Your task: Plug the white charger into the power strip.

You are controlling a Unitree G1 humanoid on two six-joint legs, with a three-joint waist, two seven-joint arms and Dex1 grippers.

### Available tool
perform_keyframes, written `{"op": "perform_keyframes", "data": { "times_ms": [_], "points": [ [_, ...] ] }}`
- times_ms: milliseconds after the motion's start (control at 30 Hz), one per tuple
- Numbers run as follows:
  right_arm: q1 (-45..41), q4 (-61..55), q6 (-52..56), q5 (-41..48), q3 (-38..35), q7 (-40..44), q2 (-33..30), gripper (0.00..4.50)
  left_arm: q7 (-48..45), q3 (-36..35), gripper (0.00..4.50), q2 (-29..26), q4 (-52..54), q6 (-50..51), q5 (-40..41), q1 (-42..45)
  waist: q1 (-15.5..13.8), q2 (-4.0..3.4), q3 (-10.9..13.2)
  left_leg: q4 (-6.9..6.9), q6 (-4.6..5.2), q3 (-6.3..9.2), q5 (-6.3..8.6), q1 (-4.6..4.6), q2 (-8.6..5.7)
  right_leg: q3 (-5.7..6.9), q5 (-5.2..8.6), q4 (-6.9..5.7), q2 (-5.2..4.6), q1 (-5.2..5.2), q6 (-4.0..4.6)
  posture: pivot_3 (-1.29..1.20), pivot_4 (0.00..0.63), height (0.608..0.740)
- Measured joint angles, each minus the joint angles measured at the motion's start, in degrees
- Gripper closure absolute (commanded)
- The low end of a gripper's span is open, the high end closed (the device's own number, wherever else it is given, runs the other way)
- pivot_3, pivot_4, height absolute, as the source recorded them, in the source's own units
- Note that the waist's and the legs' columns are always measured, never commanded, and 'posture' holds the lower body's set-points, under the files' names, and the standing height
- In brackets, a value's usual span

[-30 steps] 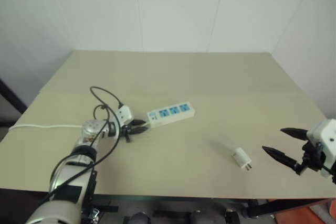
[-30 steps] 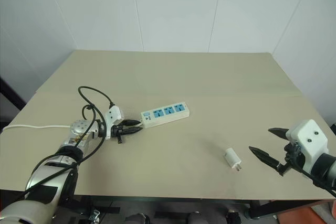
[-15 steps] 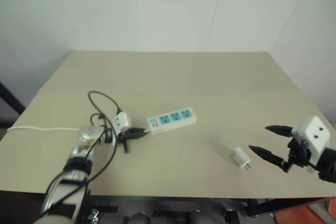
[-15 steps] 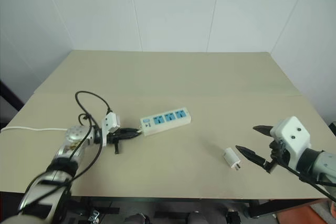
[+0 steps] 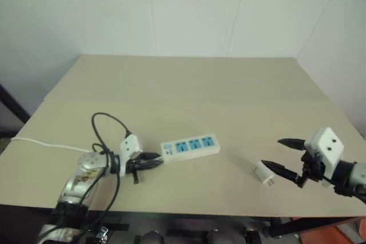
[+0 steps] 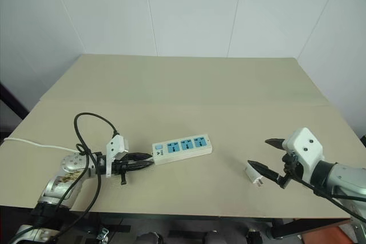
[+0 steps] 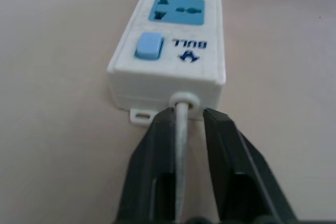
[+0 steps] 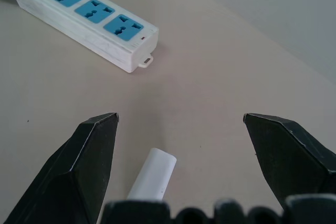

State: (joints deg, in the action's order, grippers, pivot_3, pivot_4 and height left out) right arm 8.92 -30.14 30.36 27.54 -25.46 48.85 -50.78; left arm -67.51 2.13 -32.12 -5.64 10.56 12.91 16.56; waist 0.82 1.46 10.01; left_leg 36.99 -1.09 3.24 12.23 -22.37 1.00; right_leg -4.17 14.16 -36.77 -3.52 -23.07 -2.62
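- the power strip [image 6: 182, 147] lies flat on the counter [image 6: 189, 84], sockets up, and serves as the landmark here. the white charger [image 6: 254, 174] lies on its side well to the right of the strip, nearer the front edge.
- the left end effector [image 7: 188, 121] sits at the switch end of the strip. its fingers [image 7: 157, 145] stand on both sides of the thin cord [image 7: 180, 145], a little apart, and i cannot tell if they pinch it or only frame it.
- the right end effector [image 8: 181, 121] is released, spread wide, with the charger on the counter below its fingers, close but not yet gripped.
- risk: the charger is small and rounded, so closing off centre could squeeze it out sideways or turn the prongs away from the strip.
- risk: if the cord is loose in the left fingers, the strip may slide away when the plug is pushed in, and the prongs would miss the slots.
- risk: the charger lies flat, so it probably needs turning before the prongs face a socket. a weak grip may slip during this.
- containers: there are none on the counter. the three blue sockets of the strip all look empty.
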Motion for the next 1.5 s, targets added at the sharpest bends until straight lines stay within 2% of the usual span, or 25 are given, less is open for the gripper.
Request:
{"op": "perform_keyframes", "data": {
  "times_ms": [233,400,600,667,767,967,1167,1500],
  "points": [
    [0.42,0.31,-0.14,-0.33,-0.04,0.12,0.0,0.0,-4.89,0.22,0.06,-2.95,0.07,-0.68,3.18,-0.23,0.05,0.0,0.0,0.0,0.0,-0.01,0.0,0.02,0.0,0.0,0.0,0.0,0.0,0.0,0.0,0.0,0.15,0.74],
    [1.6,0.29,-0.18,-0.28,-0.38,0.13,0.46,0.0,-9.03,-1.24,0.02,-6.49,-0.06,-0.78,6.4,1.24,0.12,0.0,0.0,-0.01,0.0,-0.02,0.0,0.01,0.01,0.0,0.01,0.0,0.0,-0.01,0.01,0.0,0.15,0.74],
    [2.65,-0.25,-0.18,0.25,-2.04,0.12,0.69,0.0,-8.88,-3.43,0.02,-6.05,-7.26,-10.97,6.19,3.99,0.1,0.0,0.0,-0.01,0.0,-0.02,0.0,0.0,0.01,0.0,0.01,0.01,0.01,-0.02,0.02,0.0,0.15,0.74],
    [2.91,-0.29,-0.18,0.32,-2.39,0.12,0.71,0.0,-9.03,-3.53,0.02,-5.12,-10.5,-13.69,6.19,5.6,0.05,0.01,0.0,0.0,0.0,-0.02,0.0,-0.01,0.0,0.0,0.01,0.01,0.0,-0.01,0.01,0.0,0.15,0.74],
    [3.03,-0.52,-0.17,0.65,-2.65,0.15,0.72,0.0,-10.65,-4.11,0.02,-1.18,-20.74,-20.11,6.42,11.37,-0.32,0.04,-0.01,0.04,0.0,0.0,0.0,0.02,-0.02,0.04,-0.01,-0.01,0.0,0.04,0.0,0.0,0.15,0.74],
    [3.78,-0.87,-0.13,0.78,-4.67,0.8,0.68,0.0,-19.49,-4.26,0.02,3.95,-38.06,-28.8,6.76,18.92,0.25,0.07,-0.03,0.02,0.02,-0.01,0.01,-0.08,-0.03,0.01,-0.01,0.04,0.0,-0.03,0.01,0.0,0.15,0.74],
    [6.47,-2.2,0.31,0.81,-9.22,1.58,0.32,0.0,-24.44,-4.41,0.02,7.54,-45.02,-32.31,7.68,20.34,0.2,0.08,-0.03,0.04,0.02,0.0,0.01,-0.05,-0.04,0.01,-0.01,0.01,0.0,0.01,-0.01,0.0,0.15,0.74],
    [7.29,-4.31,2.66,3.0,-11.74,3.35,-1.89,0.0,-21.05,-6.9,0.02,11.77,-54.66,-43.16,6.16,21.62,0.03,0.1,-0.04,0.04,0.02,0.01,0.01,-0.03,-0.04,0.01,-0.02,0.02,0.0,0.04,-0.04,0.0,0.15,0.74]
  ]
}}
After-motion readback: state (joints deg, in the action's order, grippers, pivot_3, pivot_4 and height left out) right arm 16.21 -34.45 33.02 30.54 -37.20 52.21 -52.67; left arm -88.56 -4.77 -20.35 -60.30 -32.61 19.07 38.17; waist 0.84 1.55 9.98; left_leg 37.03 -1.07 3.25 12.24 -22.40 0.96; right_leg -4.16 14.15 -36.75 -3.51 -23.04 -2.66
